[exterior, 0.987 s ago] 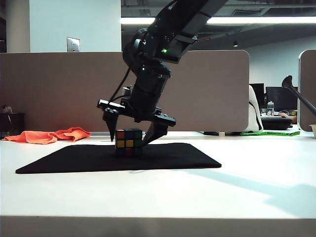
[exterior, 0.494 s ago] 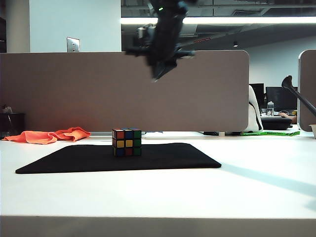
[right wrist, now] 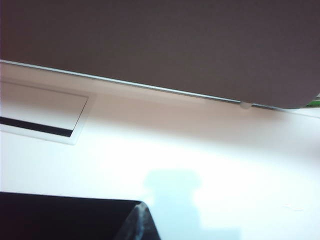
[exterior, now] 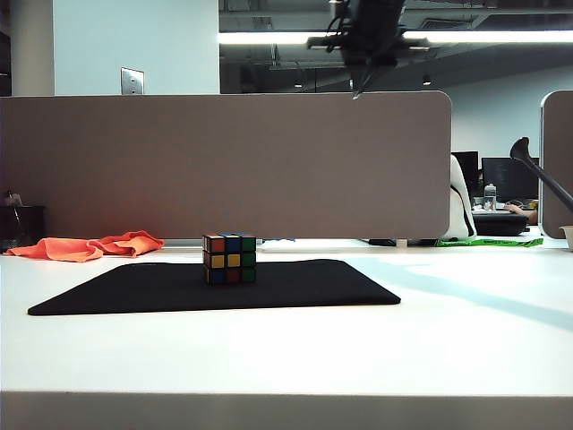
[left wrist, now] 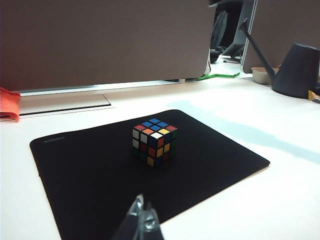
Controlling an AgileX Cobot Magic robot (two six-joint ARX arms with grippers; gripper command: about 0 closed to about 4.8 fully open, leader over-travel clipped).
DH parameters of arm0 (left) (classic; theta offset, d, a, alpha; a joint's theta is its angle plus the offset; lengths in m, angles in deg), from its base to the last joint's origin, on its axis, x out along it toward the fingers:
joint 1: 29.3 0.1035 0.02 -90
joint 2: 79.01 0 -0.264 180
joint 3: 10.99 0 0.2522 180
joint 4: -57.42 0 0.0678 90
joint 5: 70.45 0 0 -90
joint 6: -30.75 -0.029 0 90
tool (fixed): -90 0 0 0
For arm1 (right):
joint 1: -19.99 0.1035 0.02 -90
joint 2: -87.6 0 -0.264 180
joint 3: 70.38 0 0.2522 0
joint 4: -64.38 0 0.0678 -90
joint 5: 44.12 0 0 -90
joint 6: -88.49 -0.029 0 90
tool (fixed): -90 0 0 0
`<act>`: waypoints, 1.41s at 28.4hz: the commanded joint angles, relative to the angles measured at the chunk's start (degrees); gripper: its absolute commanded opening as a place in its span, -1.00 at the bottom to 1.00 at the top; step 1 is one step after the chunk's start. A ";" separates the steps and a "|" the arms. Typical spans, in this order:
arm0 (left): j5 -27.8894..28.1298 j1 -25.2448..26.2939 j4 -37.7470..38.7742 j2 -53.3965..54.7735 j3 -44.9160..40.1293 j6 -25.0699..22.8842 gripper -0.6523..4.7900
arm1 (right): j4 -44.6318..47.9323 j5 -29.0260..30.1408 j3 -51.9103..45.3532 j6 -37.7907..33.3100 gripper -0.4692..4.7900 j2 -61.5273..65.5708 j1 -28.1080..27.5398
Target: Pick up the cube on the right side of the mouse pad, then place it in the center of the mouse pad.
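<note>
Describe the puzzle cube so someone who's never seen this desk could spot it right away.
Find the white table, then the large black mouse pad lying flat on it. The cube stands alone near the pad's middle: small, black-edged, with bright multicoloured stickers, unlike the crumpled orange cloth behind the pad.

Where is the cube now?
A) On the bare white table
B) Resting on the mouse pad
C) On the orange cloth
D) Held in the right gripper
B: the cube sits on the mouse pad, with the right gripper raised high above.
</note>
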 commanded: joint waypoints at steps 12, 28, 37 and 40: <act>0.28 0.04 -0.28 0.04 0.15 0.09 -0.78 | 0.44 7.50 0.31 5.42 -0.82 -5.18 -7.15; 0.68 0.07 -0.09 0.04 0.15 0.09 -0.78 | -3.74 5.46 0.31 6.45 -0.83 -14.45 -8.00; 0.68 0.04 -0.09 0.04 0.15 0.11 -0.78 | -11.21 5.62 0.20 7.48 -0.83 -21.92 -7.96; 0.66 0.04 -0.11 0.04 0.15 0.13 -0.78 | -15.15 5.57 0.20 9.40 -0.83 -23.78 -7.98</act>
